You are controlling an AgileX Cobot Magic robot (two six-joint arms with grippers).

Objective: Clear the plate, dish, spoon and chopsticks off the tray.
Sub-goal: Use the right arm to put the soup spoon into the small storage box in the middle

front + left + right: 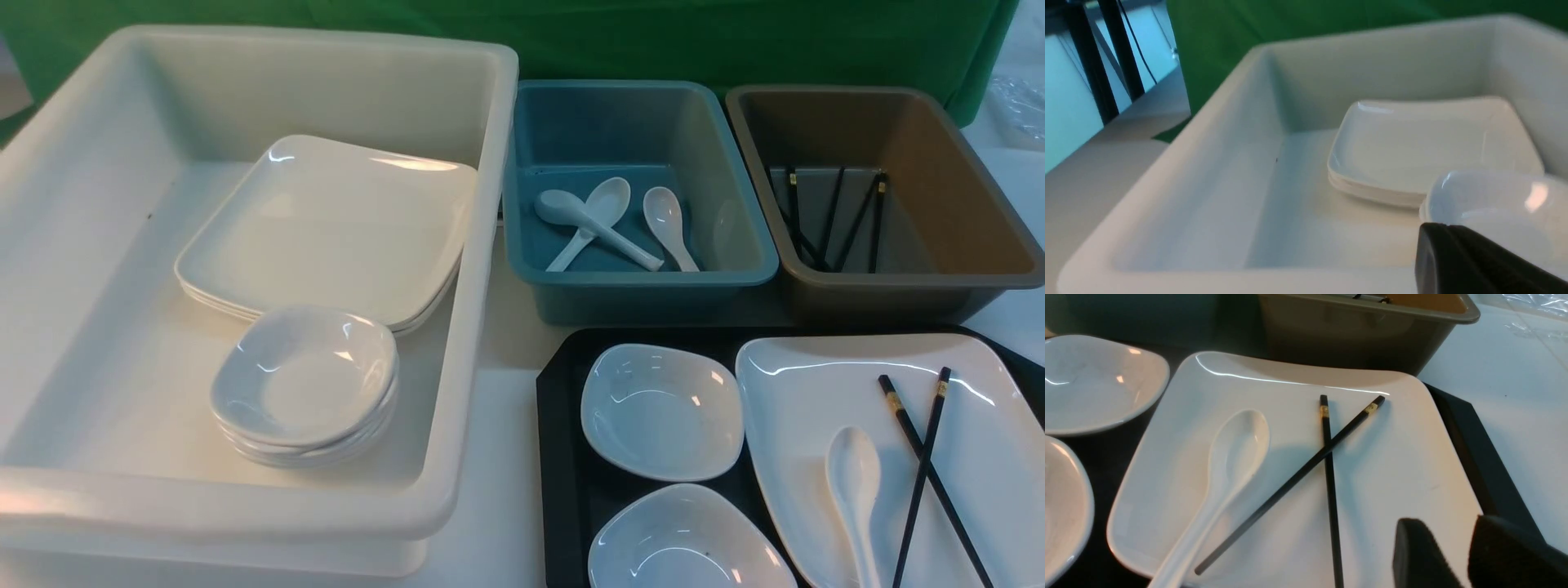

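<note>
the tray (563, 457) sits at the front right of the table; the plate (816, 384) fills its right side; on its left side lie two small dishes, the far dish (661, 412) and the near dish (686, 539), close together; the spoon (853, 482) lies on the plate, bowl up, handle toward the robot; the chopsticks (922, 465) lie crossed on the plate just right of the spoon, gold bands at the far ends; the right gripper (1449, 543) hovers over the plate's near right corner, jaws parted, holding nothing; the left gripper (1431, 245) hangs by the near edge of the white bin (490, 245), jaws pressed together and empty; that bin holds a stack of plates (326, 229) and a stack of dishes (306, 384); behind the tray, the blue bin (645, 282) holds three spoons (604, 216) and the brown bin (898, 282) holds black sticks (833, 220).
</note>
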